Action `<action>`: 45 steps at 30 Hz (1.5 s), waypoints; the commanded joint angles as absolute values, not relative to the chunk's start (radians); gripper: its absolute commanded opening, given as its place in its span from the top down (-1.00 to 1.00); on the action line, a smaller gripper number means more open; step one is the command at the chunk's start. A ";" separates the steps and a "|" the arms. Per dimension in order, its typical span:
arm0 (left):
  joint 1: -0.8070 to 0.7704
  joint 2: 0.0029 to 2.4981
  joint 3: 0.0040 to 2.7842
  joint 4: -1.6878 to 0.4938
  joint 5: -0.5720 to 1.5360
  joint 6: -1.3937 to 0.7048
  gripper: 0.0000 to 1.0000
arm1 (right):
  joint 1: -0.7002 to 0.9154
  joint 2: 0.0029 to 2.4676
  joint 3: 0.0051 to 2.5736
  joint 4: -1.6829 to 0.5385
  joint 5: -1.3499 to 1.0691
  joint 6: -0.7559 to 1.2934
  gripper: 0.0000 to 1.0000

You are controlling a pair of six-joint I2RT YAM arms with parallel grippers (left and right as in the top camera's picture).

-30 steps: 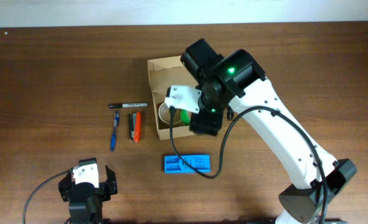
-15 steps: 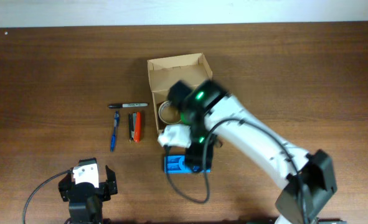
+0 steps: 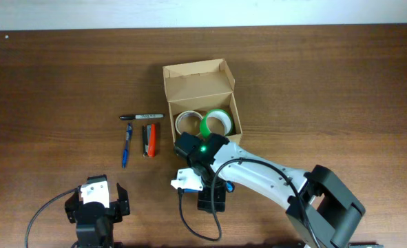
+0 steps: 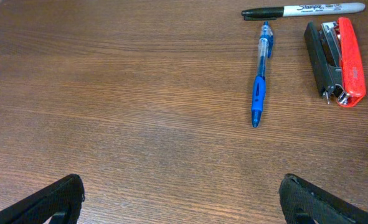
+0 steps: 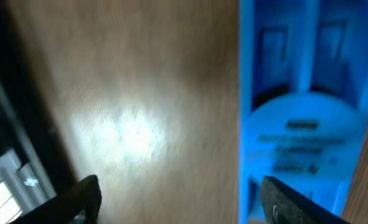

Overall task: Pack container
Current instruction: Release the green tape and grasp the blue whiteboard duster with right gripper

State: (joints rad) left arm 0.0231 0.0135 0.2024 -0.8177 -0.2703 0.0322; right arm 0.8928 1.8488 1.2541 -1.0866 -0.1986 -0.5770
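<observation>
Though it shows blurred, blue packet (image 5: 308, 124) beneath right end effector (image 5: 184, 194) — spread, empty, left end effector (image 4: 184, 198) likewise, fingers cropped.

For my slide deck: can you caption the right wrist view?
Open right gripper low over the edge of the blue packet on the wooden table.

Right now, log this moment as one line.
right jaws: open over packet | left jaws: open, empty | box: two tape rolls inside | pen, marker, stapler: on table
</observation>
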 commanded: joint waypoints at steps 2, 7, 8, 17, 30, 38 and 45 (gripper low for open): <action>0.028 0.006 0.194 -0.815 -0.277 0.019 -0.99 | 0.896 1.855 1.234 -1.025 -0.147 -0.567 -0.66; 0.028 0.006 0.194 -0.815 -0.277 0.019 -0.99 | 0.897 1.855 1.234 -1.014 -0.057 -0.567 -0.66; 0.028 0.006 0.194 -0.815 -0.277 0.019 -0.99 | 0.897 1.855 1.234 -1.018 -0.038 -0.567 -0.68; 0.028 0.006 0.194 -0.815 -0.277 0.019 -0.99 | 0.896 1.855 1.234 -0.970 -0.006 -0.568 -0.80; 0.028 0.006 0.194 -0.815 -0.277 0.019 -0.99 | 0.896 1.937 1.233 -0.899 -0.002 -0.571 -0.82; 0.028 0.006 0.194 -0.815 -0.277 0.019 -0.99 | 0.895 1.939 1.233 -0.862 -0.002 -0.571 -0.82; 0.028 0.006 0.194 -0.815 -0.277 0.019 -0.99 | 0.895 1.972 1.233 -0.851 -0.003 -0.571 -0.72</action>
